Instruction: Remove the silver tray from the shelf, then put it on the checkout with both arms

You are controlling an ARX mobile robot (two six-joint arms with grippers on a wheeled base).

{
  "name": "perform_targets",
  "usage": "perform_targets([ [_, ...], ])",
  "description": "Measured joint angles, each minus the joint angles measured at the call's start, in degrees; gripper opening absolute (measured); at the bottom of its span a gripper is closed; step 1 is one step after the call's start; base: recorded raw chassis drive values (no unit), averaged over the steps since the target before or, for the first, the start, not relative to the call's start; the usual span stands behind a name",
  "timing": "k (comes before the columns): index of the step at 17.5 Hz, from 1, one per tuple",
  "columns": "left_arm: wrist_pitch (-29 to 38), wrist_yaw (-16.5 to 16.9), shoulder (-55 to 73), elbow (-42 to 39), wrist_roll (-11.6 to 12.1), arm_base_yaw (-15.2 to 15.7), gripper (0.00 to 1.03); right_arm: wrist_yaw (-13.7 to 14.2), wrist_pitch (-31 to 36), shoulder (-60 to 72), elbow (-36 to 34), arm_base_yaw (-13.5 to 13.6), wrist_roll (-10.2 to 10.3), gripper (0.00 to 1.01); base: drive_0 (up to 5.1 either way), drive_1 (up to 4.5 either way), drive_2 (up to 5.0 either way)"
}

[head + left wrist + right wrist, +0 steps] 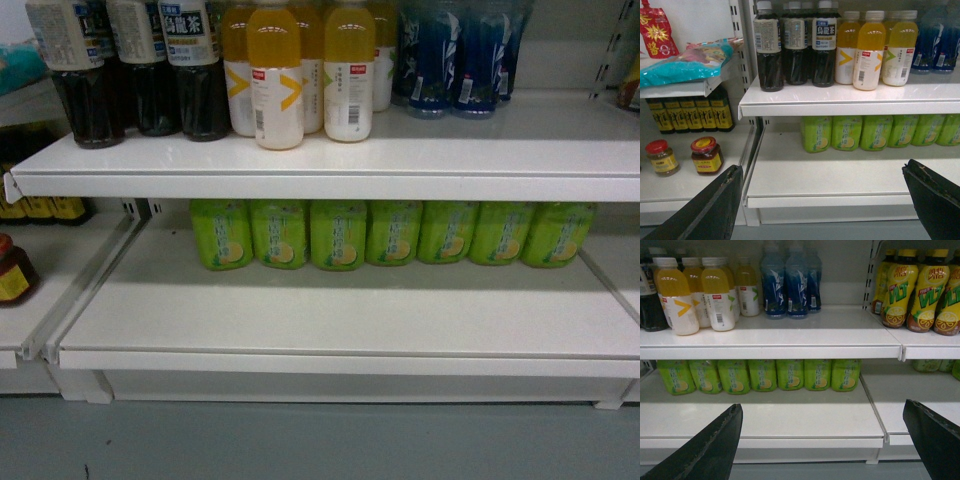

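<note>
Two white painted shelf boards [330, 160] with grooved lips are seen, smooth and flat, plastic bottles [275, 75] ranked on the upper one. No silver tray is shown in any view. Left jaws [822, 200] and right jaws [822, 440] are held wide apart; glass jars [706, 155] are shown only by the left wrist and head views.

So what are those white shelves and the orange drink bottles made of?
The upper shelf looks like white painted metal: smooth, faintly glossy, with a thin folded front lip. That is only a guess from the look. The orange drink bottles seem to be clear plastic with white caps and printed wrap labels; the colour looks like the drink's own.
</note>
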Motion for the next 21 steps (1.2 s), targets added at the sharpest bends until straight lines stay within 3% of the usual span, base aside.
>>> perform_targets([
  [21, -0.02, -0.09, 0.0, 0.0, 0.0, 0.0, 0.98, -0.02, -0.11, 0.0, 0.0, 0.0, 0.02, 0.98, 0.0, 0.0, 0.0],
])
